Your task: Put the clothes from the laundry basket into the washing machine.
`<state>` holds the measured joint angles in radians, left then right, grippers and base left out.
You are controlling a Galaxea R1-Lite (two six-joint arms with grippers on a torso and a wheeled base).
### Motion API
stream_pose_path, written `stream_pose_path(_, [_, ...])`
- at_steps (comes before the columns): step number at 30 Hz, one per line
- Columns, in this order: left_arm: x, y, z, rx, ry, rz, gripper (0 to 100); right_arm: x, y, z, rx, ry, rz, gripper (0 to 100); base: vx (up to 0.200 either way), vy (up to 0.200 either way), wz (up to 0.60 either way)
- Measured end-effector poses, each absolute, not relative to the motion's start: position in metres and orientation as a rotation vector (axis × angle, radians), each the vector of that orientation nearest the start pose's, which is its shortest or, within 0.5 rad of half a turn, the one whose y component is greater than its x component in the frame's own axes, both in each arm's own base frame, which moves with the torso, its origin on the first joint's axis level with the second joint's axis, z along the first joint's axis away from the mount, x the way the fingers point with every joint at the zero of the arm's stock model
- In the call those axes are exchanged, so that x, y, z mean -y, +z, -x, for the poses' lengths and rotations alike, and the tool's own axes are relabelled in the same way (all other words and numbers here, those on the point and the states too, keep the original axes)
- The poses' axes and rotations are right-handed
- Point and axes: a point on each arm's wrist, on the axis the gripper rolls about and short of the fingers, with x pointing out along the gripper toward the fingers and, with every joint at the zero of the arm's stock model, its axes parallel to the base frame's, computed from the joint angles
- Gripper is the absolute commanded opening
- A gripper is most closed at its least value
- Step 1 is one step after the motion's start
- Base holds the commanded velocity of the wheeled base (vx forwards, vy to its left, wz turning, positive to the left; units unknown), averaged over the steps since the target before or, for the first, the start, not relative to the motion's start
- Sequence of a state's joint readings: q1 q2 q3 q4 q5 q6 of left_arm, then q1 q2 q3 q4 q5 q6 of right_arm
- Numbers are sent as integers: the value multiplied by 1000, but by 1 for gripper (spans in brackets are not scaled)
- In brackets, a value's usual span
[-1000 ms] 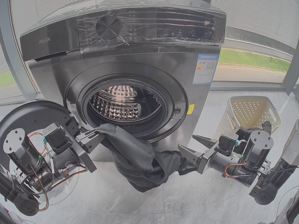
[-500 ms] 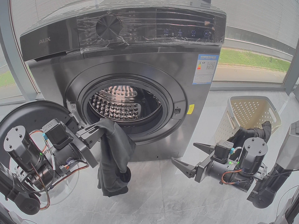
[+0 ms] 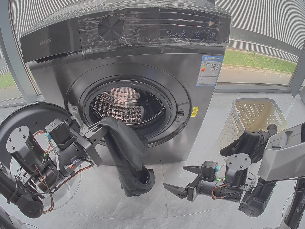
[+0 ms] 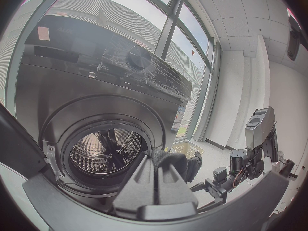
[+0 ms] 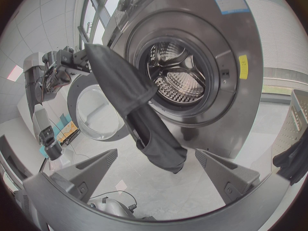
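Note:
A dark garment [image 3: 128, 153] hangs from my left gripper [image 3: 101, 128], which is shut on its top end just below the washing machine's open drum [image 3: 125, 107]. From the left wrist the pinched cloth [image 4: 166, 159] bunches past the closed fingertips, before the drum [image 4: 102, 149]. My right gripper [image 3: 182, 180] stands open and empty low over the floor, right of the hanging garment [image 5: 134, 100]. Behind it the cream laundry basket [image 3: 254, 115] holds another dark garment [image 3: 251, 142] draped over its front rim.
The washer's round door [image 3: 28, 121] is swung open at the left, behind my left arm. Grey tiled floor [image 3: 127, 207] lies before the machine. Glass walls stand behind the washer and basket.
The right gripper let go of the garment, drew back and sank lower, fingers open. The garment now hangs only from the left gripper and has swung rightward under the drum opening.

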<state>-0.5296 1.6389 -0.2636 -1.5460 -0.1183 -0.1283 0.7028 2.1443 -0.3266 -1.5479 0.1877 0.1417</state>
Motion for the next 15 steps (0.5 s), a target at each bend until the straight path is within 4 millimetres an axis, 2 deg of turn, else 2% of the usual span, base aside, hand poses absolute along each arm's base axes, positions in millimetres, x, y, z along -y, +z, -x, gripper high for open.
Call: stream_pose_path(15, [123, 162, -204, 143, -606, 169, 0, -223, -19, -251, -377, 904, -5, 100, 0, 0, 0])
